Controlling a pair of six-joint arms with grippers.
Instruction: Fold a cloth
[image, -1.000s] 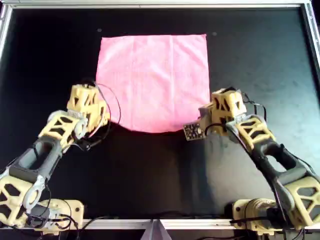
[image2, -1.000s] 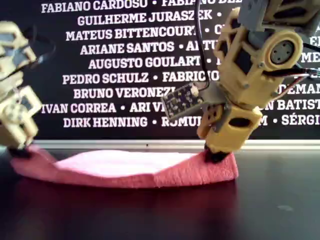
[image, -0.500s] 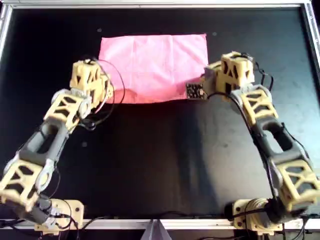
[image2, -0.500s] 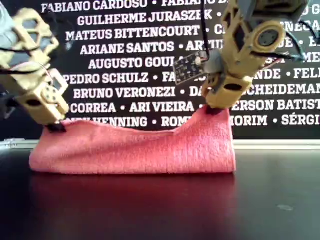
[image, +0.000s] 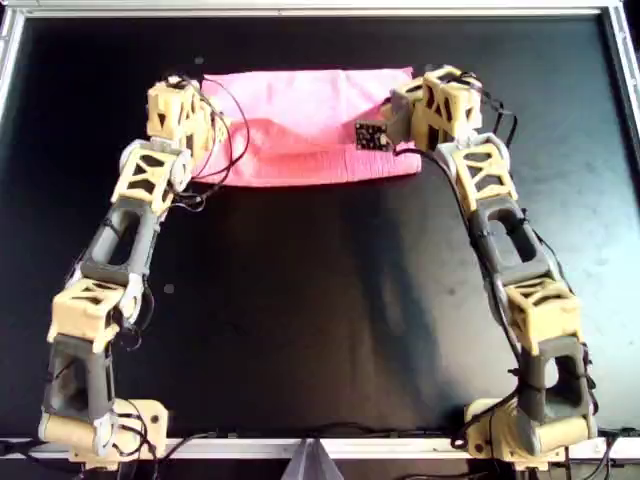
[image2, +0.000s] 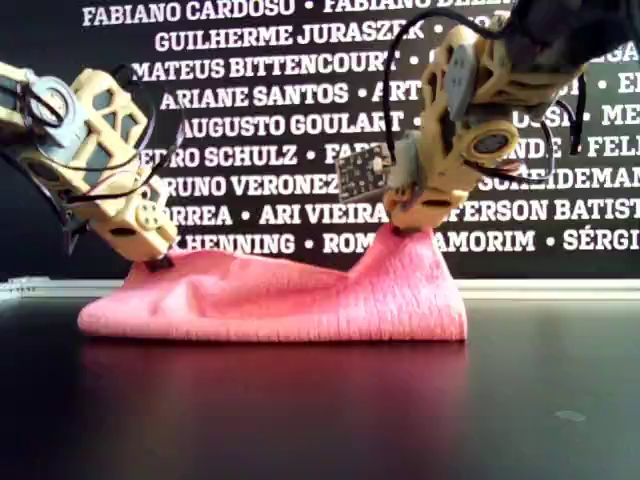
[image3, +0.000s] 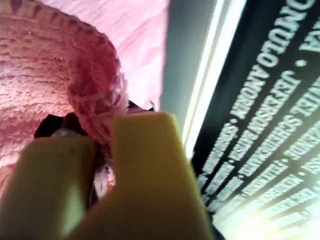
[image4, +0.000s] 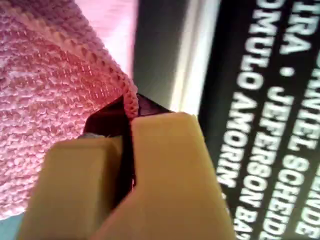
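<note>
The pink cloth (image: 310, 125) lies at the far side of the black table, doubled over on itself, with its fold line toward the near side (image2: 300, 300). One arm's gripper (image: 220, 133) holds a raised corner at the overhead view's left (image2: 160, 263). The other arm's gripper (image: 402, 130) holds the raised corner at the right (image2: 405, 228). My first gripper (image3: 102, 150) is shut on a bunched corner of the cloth (image3: 50, 60). My second gripper (image4: 127, 145) is shut on a cloth (image4: 45, 100) edge. The wrist views do not show which arm is which.
A metal frame rail (image: 320, 10) runs along the table's far edge, close behind the cloth. A black banner with white names (image2: 250, 125) stands behind it. A small circuit board (image: 370, 135) sticks out from the gripper at the overhead view's right.
Both grippers have carried the cloth's near edge up and over toward the far edge. The cloth went from flat to doubled over, and the held corners now sit higher.
</note>
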